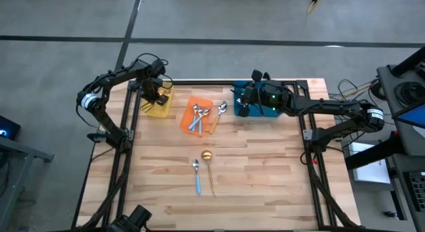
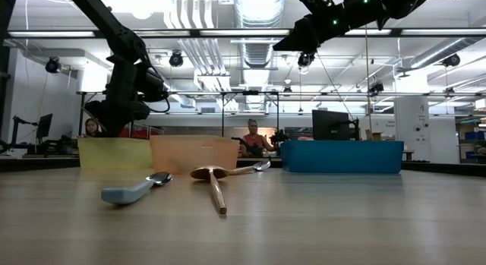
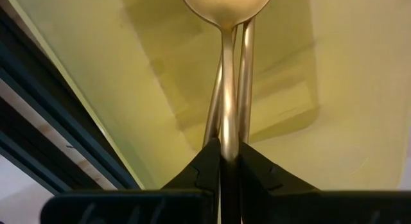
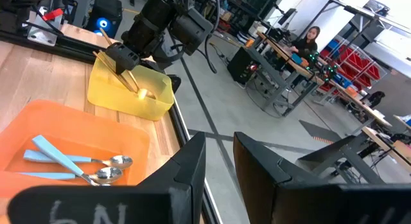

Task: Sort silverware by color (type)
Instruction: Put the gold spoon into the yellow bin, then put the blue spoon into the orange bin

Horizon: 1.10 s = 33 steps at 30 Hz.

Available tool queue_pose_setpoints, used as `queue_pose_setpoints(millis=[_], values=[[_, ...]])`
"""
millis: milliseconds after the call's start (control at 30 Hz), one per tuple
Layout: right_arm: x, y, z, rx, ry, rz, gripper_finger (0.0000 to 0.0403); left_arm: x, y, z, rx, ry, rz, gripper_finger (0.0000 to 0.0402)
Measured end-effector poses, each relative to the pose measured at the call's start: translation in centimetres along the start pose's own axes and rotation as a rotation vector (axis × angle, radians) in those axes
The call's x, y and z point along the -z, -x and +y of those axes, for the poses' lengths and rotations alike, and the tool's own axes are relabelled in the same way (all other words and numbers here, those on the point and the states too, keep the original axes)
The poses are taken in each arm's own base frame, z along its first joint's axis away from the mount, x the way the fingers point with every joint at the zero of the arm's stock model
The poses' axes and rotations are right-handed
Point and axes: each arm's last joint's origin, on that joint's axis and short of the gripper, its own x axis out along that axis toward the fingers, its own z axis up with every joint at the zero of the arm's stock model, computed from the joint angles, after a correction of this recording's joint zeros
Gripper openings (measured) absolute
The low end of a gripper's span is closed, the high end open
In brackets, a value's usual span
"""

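My left gripper [image 3: 223, 147] points down into the yellow bin [image 1: 158, 111], shut on a thin gold spoon [image 3: 226, 70] whose bowl end [image 3: 225, 6] is lowest. The right wrist view shows the same gripper [image 4: 125, 60] over the bin [image 4: 128, 95]. My right gripper [image 1: 240, 106] hangs level above the blue bin [image 1: 269, 114], its fingers [image 4: 192, 166] apart with nothing between them. Three blue-handled spoons [image 4: 70, 161] lie in the orange bin [image 1: 197, 116]. A blue-handled spoon [image 1: 197, 177] and a gold spoon [image 1: 209, 171] lie flat on the table. My left gripper pinches the gold handle [image 3: 225, 131] between its two fingers, partway along its length. One thin handle runs out of the pinch. The fingers come from above, pointing down, with the spoon hanging bowl end down inside the yellow bin. Whether the bowl touches the bin floor, I cannot tell.
A spoon with an orange handle [image 1: 216, 117] lies just right of the orange bin. The three bins stand in a row along the table's far edge. Bare wood [image 1: 265, 172] spreads around the two loose spoons. People sit at desks [image 4: 308, 38] beyond the table.
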Motion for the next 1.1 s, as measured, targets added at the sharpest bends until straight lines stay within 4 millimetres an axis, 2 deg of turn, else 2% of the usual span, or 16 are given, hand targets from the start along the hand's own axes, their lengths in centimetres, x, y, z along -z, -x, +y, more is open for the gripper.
queue_pose_setpoints(millis=[267,733,1100], values=[[0.0,0.0,0.0,0.0,0.0,0.0,0.0073,0.0,0.0,0.0,0.0,-0.007,0.001,0.0027],[0.0,0.0,0.0,0.0,0.0,0.001,0.0073,0.1,0.0,0.0,0.0,-0.01,0.007,0.0136],[0.0,0.0,0.0,0.0,0.0,0.001,0.0073,-0.2,1.4,0.0,0.001,-0.019,0.004,0.0148]])
